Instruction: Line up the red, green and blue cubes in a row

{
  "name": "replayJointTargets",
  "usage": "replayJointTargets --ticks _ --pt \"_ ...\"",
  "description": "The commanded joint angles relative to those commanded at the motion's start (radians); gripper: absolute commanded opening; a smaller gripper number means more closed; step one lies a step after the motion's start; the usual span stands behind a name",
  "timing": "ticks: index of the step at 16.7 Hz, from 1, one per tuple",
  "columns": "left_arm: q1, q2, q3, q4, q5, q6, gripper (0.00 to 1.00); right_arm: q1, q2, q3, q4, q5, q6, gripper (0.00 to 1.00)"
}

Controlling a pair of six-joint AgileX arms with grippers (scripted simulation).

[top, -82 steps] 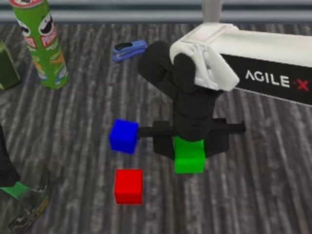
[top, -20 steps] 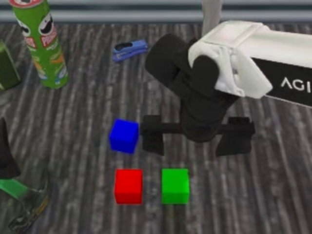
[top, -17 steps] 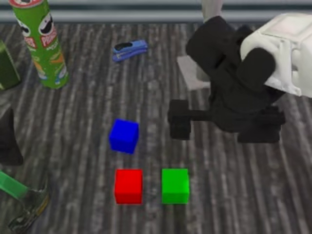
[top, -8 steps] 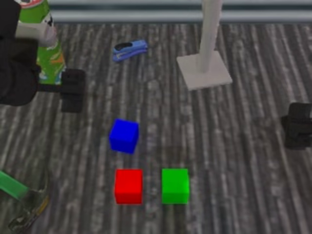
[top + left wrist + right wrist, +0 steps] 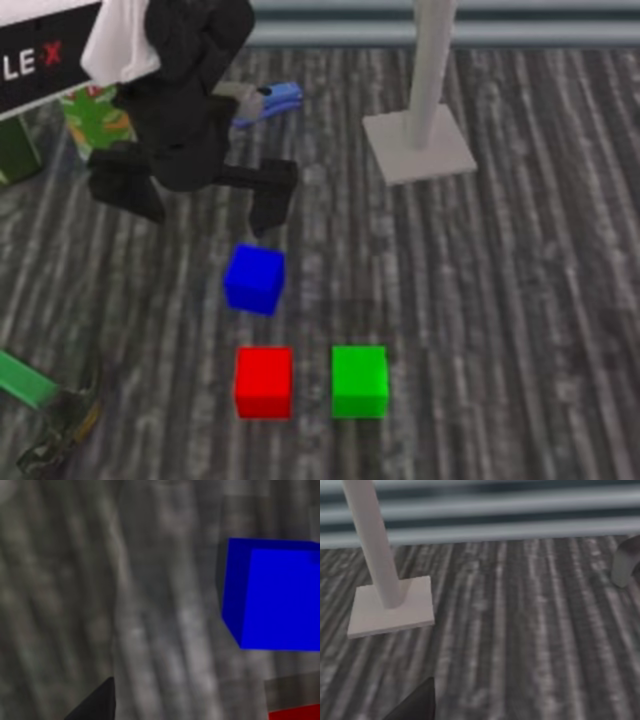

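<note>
The red cube (image 5: 264, 381) and the green cube (image 5: 359, 380) are sitting side by side at the near edge of the table, close together but not touching; the green one has been set down just right of the red since a few seconds ago, so two thirds of the row are already standing. The blue cube (image 5: 254, 279) is lying just beyond the red cube, turned a little askew and out of line, exactly where it has been all along. Farther from the red cube, the left gripper (image 5: 196, 195) is now hanging above the table just past the blue cube, having swung in from the left side within the last half second; its jaws are standing wide apart and holding nothing. Its wrist view is showing the blue cube (image 5: 272, 595) close below. The right arm, which placed the green cube, has pulled out of the top view altogether, and I cannot tell how its jaws stand. Judging from this, the blue cube is the last piece to move, probably to the right of the green cube.
</note>
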Motion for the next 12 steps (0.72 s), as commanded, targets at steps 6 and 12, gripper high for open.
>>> replayJointTargets --ticks 6,12 --pt "-0.051 0.215 0.191 -0.107 -0.001 -0.026 1.00 -0.093 -0.249 -0.173 0.152 -0.028 -0.095 1.00" --pt "-0.048 0.221 0.193 -0.105 -0.001 -0.026 1.00 -0.095 -0.254 -0.177 0.156 -0.029 -0.097 1.00"
